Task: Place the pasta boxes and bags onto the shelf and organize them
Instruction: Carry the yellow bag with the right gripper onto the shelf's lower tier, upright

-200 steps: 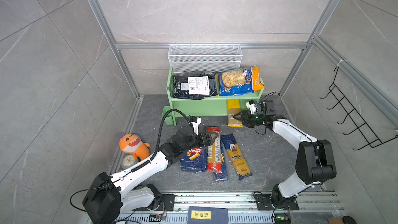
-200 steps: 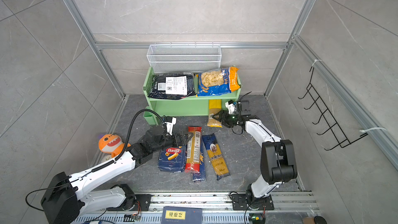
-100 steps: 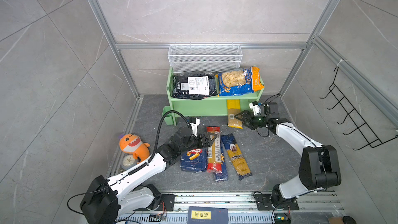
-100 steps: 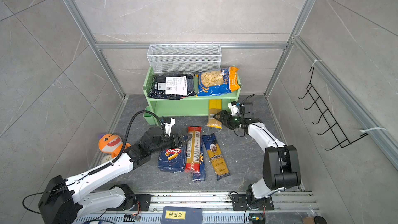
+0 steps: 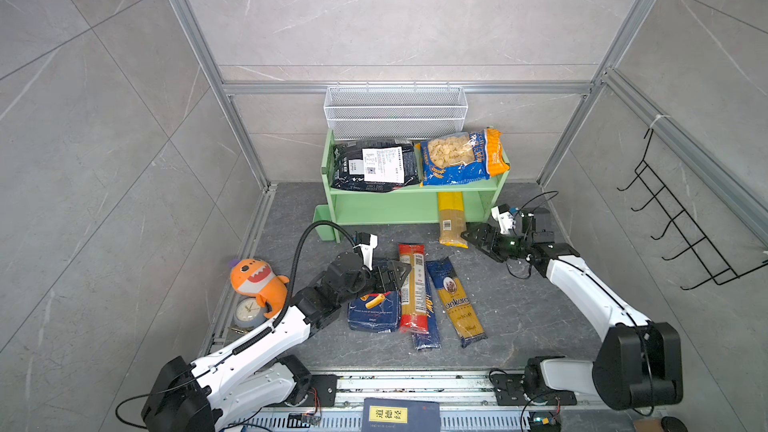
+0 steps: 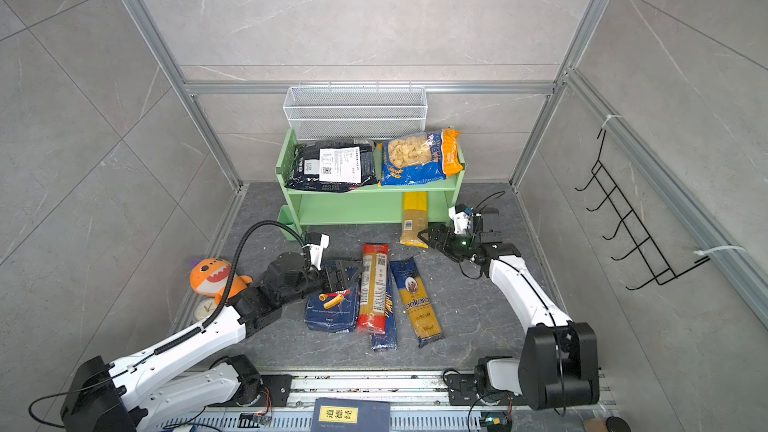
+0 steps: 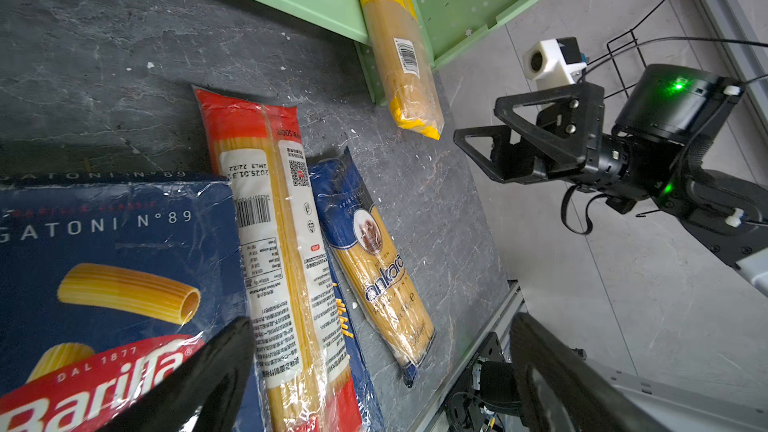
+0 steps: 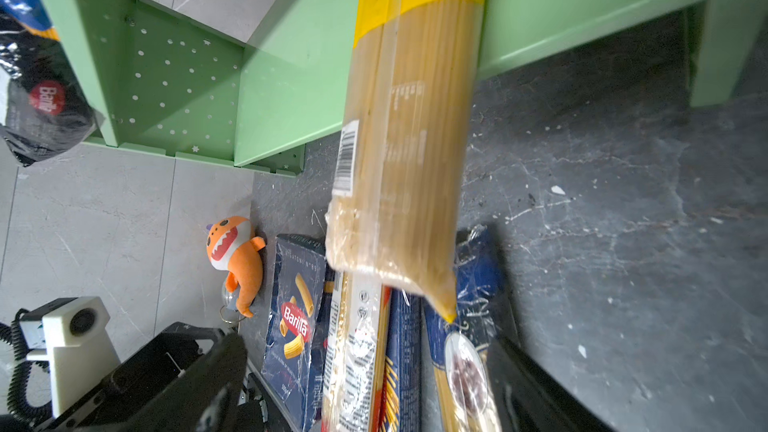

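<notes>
The yellow spaghetti pack (image 5: 451, 218) lies only half inside the lower tier of the green shelf (image 5: 386, 206), its near end jutting out over the floor (image 5: 523, 309), with the right gripper (image 5: 469, 234) open and empty just beside that end; a straight push along its length would probably seat it. The left gripper (image 5: 400, 274), open and empty too, hovers over the Barilla rigatoni box (image 5: 374, 311) on the floor.

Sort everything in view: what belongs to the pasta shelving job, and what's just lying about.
Job: green shelf, black bag, shell pasta bag, yellow spaghetti pack, red spaghetti pack, Ankara spaghetti pack, Barilla rigatoni box, narrow dark blue box.

Lying about: orange plush shark, small clock, white wire mesh basket, dark book.
</notes>
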You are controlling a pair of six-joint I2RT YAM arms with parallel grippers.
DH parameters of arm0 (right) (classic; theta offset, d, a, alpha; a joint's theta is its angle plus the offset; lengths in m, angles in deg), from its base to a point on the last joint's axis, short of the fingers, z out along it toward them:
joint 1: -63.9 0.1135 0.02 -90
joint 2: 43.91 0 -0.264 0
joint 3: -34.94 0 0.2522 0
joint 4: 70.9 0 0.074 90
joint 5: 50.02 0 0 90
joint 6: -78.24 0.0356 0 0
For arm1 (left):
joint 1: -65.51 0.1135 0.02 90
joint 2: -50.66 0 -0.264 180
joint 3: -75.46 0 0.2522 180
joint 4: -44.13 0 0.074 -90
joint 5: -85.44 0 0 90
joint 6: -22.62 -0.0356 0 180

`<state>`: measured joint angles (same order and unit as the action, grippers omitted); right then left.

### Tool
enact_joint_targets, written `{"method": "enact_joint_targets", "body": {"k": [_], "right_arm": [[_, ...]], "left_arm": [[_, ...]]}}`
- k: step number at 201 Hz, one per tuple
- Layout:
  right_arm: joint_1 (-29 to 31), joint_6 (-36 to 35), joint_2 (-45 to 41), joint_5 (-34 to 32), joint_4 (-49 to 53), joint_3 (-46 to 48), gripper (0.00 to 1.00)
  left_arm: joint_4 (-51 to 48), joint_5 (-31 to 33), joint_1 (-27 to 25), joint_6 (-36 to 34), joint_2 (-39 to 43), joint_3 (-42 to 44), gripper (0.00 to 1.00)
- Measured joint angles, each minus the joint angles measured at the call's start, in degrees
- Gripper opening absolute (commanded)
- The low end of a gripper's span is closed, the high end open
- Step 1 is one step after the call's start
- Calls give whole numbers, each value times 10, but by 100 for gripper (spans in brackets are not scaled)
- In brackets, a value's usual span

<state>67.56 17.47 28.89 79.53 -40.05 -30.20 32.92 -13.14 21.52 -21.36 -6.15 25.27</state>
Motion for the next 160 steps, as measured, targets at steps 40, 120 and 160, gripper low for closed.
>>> {"method": "enact_joint_targets", "body": {"k": [40, 120, 160], "right_arm": [[1, -8, -111, -21, 50, 66, 86], [14, 51, -78, 7, -26, 159, 32], [40, 76, -16, 12, -101, 156, 32]], "left_arm": [[-17, 17, 0, 7, 46, 31, 97], [-40, 39, 0, 28, 73, 62, 95], [-43, 49, 0, 30, 84, 62, 95]]}}
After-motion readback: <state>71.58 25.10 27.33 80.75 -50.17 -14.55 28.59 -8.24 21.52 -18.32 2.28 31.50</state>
